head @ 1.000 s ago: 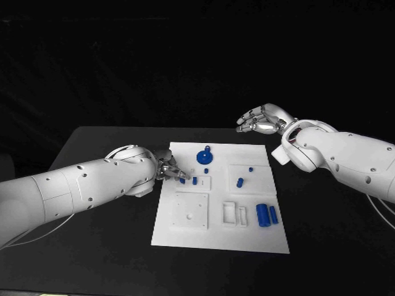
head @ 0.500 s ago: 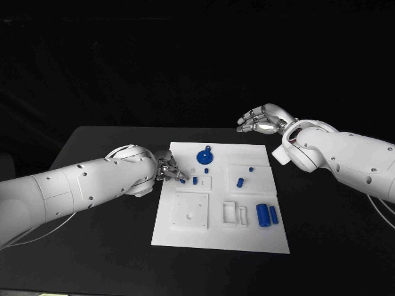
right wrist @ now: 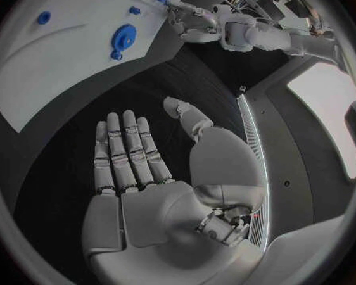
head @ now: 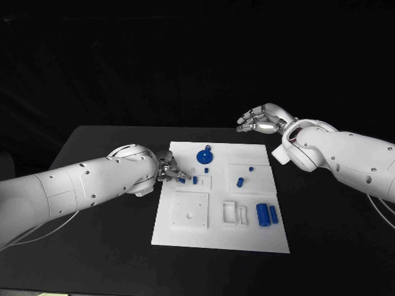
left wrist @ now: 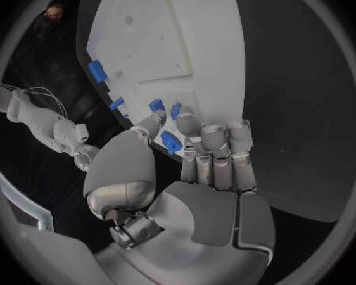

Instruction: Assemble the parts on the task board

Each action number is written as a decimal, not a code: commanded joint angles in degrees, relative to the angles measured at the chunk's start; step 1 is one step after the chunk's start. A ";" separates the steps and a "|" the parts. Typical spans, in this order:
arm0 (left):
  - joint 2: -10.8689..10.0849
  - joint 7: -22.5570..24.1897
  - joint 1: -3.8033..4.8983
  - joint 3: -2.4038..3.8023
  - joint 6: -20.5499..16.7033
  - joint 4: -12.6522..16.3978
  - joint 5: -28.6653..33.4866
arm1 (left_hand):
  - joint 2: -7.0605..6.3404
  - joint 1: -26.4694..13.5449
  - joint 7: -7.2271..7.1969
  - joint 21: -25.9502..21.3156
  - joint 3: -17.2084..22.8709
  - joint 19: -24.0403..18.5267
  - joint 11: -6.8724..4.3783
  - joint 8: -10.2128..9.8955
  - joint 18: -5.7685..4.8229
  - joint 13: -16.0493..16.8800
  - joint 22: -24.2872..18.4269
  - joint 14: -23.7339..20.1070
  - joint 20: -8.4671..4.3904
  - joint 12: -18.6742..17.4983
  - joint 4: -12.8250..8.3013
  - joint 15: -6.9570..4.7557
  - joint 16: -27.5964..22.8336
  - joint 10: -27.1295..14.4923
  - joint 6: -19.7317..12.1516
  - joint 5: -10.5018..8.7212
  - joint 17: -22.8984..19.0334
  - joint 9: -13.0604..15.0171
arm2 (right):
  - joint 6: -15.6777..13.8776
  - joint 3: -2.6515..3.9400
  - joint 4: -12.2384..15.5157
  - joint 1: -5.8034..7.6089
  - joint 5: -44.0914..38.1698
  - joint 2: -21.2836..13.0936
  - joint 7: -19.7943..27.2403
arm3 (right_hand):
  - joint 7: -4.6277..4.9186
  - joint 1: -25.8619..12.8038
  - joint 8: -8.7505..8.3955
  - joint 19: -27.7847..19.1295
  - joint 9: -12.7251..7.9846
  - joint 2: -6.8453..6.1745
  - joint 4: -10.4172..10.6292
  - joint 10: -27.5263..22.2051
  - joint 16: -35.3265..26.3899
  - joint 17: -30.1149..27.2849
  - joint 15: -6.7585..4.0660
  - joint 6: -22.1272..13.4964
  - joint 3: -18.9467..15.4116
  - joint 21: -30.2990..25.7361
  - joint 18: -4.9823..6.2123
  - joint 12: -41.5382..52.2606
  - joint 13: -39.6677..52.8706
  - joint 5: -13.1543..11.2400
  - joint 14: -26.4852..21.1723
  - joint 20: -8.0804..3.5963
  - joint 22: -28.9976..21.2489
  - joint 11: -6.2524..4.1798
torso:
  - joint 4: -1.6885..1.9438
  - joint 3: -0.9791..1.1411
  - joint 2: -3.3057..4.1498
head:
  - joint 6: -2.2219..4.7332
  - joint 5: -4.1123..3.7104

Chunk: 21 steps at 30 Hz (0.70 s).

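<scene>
Nearest the robot, the white task board (head: 223, 197) lies lengthwise in the middle of the black table (head: 100, 234), its near edge bare. Going up the board, a square raised plate (head: 191, 211) sits on its left half, and beside it, toward the right, a white slotted holder (head: 234, 213) with two blue cylinders (head: 267, 214) lying side by side just to its right. Farther on there is a small blue peg (head: 239, 182) near the board's right half, and a short blue piece (head: 195, 180) at the rim of a shallow square recess (head: 200, 182).

At that same depth the left hand (head: 169, 171) reaches in over the board's left edge. In the left wrist view its fingers (left wrist: 216, 155) curl down, still apart from the thumb (left wrist: 150, 123) — the hand (left wrist: 196, 171) is empty just above the board (left wrist: 186, 50), close to two blue pieces that stand there.

Beyond, near the far end of the board, a blue round disc with a small knob (head: 203, 156) lies flat; the right wrist view shows it (right wrist: 123, 39) too.

Farthest off, the right hand (head: 262, 120) hangs raised past the table's far right corner, well apart from the board — its palm open, fingers (right wrist: 124, 147) slightly curled and close together, nothing in it (right wrist: 150, 171)
</scene>
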 commanded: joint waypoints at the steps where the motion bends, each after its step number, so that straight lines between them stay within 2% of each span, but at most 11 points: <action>1: 0.24 0.81 -0.05 -0.01 1.30 -0.26 0.91 | 0.14 -0.53 0.33 -0.26 0.00 -0.46 -0.08 -0.37 -1.07 0.00 -0.05 -0.40 -6.68 -0.12 0.39 0.03 -0.33 -0.47 -0.19 -0.16 -0.05 0.06 | 0.26 0.05 -0.03 -0.01 -0.03 0.03 0.31 | 0.09 -0.58 0.29 -0.18 -0.08 0.06 -0.03 0.10 0.19 -0.07 -0.02 -0.45 -0.14 -0.40 0.58 -0.26 0.01 0.32 -0.43 0.11 0.07 -0.01 | -0.03 0.04 0.00 | -0.11 -0.04; 7: 0.46 1.07 -0.08 -0.04 2.00 -0.87 1.23 | 0.69 -0.21 0.42 -0.35 -0.07 -0.64 -0.02 -0.70 -1.08 0.00 -0.03 -0.67 -6.69 -0.30 0.75 0.08 -0.49 -0.82 -0.47 -0.13 -0.10 0.13 | 0.25 0.05 -0.01 -0.01 -0.03 0.00 0.31 | 0.09 -0.58 0.30 -0.18 -0.09 0.07 -0.02 0.10 0.20 -0.07 -0.02 -0.45 -0.14 -0.40 0.58 -0.26 0.01 0.33 -0.43 0.11 0.08 -0.01 | -0.01 0.07 0.02 | -0.18 -0.12; 8: 0.49 1.18 -0.11 -0.05 1.92 -0.86 1.23 | 1.06 -0.05 1.05 -0.34 -0.28 -0.78 0.37 -3.25 -1.09 -0.02 0.04 -0.64 -6.69 -0.29 0.81 0.30 -0.27 -0.86 -4.10 -0.16 0.02 -1.22 | 0.26 0.05 0.00 -0.01 -0.03 -0.02 0.31 | 0.09 -0.58 0.30 -0.18 -0.09 0.07 -0.02 0.10 0.20 -0.07 -0.02 -0.45 -0.13 -0.41 0.58 -0.26 0.01 0.33 -0.43 0.11 0.08 -0.01 | 0.00 0.06 0.02 | -0.18 -0.14; 9: 0.49 1.21 -0.13 -0.05 1.80 -0.81 1.23 | 1.32 0.14 1.31 -0.34 -0.39 -0.87 0.59 -3.80 -1.10 -0.04 0.08 -0.72 -6.69 -0.29 0.78 0.45 -0.24 -0.90 -4.60 -0.13 0.04 -1.71 | 0.28 0.05 0.00 -0.02 -0.03 0.00 0.31 | 0.09 -0.58 0.30 -0.18 -0.09 0.07 -0.02 0.11 0.20 -0.08 -0.02 -0.45 -0.13 -0.41 0.58 -0.26 0.01 0.33 -0.43 0.11 0.08 -0.01 | 0.01 0.05 0.00 | -0.17 -0.17; 12: 0.53 1.22 -0.14 -0.05 2.24 -0.76 1.31 | 3.90 1.60 1.42 -0.19 -1.29 -1.17 0.63 -4.06 -1.21 -0.05 0.34 -0.84 -6.64 -0.11 -0.41 0.63 0.00 -0.90 -3.49 -0.03 0.20 -2.87 | 0.28 0.05 0.02 -0.02 -0.03 -0.02 0.31 | 0.09 -0.58 0.30 -0.18 -0.09 0.07 -0.02 0.11 0.20 -0.08 -0.02 -0.45 -0.13 -0.41 0.58 -0.26 0.01 0.33 -0.43 0.12 0.09 -0.01 | 0.01 0.05 -0.01 | -0.23 -0.16; 15: 0.54 1.27 -0.15 -0.05 2.51 -0.76 1.36 | 5.65 2.75 1.44 -0.19 -2.23 -1.37 0.69 -4.38 -1.27 -0.14 0.48 -0.94 -6.62 -0.06 -1.86 0.65 0.04 -0.96 -3.35 0.13 0.22 -3.69 | 0.33 0.05 0.00 -0.02 -0.02 0.00 0.32 | 0.09 -0.58 0.30 -0.18 -0.09 0.08 -0.02 0.11 0.20 -0.08 -0.02 -0.45 -0.13 -0.41 0.58 -0.27 0.01 0.33 -0.44 0.12 0.09 -0.01 | 0.00 0.06 0.00 | -0.22 -0.19; 16: 0.52 1.31 -0.15 -0.05 2.57 -0.74 1.47 | 6.73 3.32 1.44 -0.19 -2.55 -1.41 0.70 -4.44 -1.31 -0.20 0.54 -0.95 -6.62 -0.02 -2.65 0.66 0.06 -0.96 -3.22 0.34 0.22 -4.04 | 0.33 0.05 -0.01 -0.02 -0.02 0.00 0.33 | 0.09 -0.58 0.31 -0.18 -0.09 0.08 -0.02 0.11 0.21 -0.08 -0.02 -0.45 -0.13 -0.41 0.59 -0.26 0.01 0.33 -0.44 0.12 0.09 -0.01 | -0.01 0.06 0.00 | -0.20 -0.18; 19: 0.45 1.31 -0.15 -0.05 2.99 -0.70 2.32 | 8.65 4.87 1.54 -0.22 -2.92 -1.50 0.72 -4.47 -1.46 -0.34 0.67 -0.99 -6.56 0.07 -5.36 0.72 0.08 -0.96 -3.02 4.31 0.20 -4.73 | 0.32 0.05 -0.06 -0.02 -0.02 -0.02 0.33 | 0.09 -0.58 0.31 -0.18 -0.10 0.10 -0.01 0.11 0.21 -0.09 -0.02 -0.45 -0.12 -0.42 0.59 -0.26 0.01 0.33 -0.43 0.12 0.10 -0.01 | -0.02 0.06 -0.02 | -0.27 -0.20; 21: 0.36 1.33 -0.15 -0.05 3.28 -0.64 2.93 | 9.50 5.36 1.52 -0.23 -2.90 -1.47 0.79 -4.45 -1.52 -0.41 0.70 -0.97 -6.54 0.09 -6.44 0.75 0.09 -0.97 -3.00 5.13 0.19 -4.95 | 0.33 0.05 -0.05 -0.03 -0.02 -0.02 0.32 | 0.09 -0.59 0.31 -0.17 -0.10 0.12 0.00 0.11 0.21 -0.09 -0.02 -0.45 -0.12 -0.42 0.59 -0.27 0.01 0.34 -0.43 0.12 0.10 -0.01 | -0.02 0.05 0.00 | -0.32 -0.23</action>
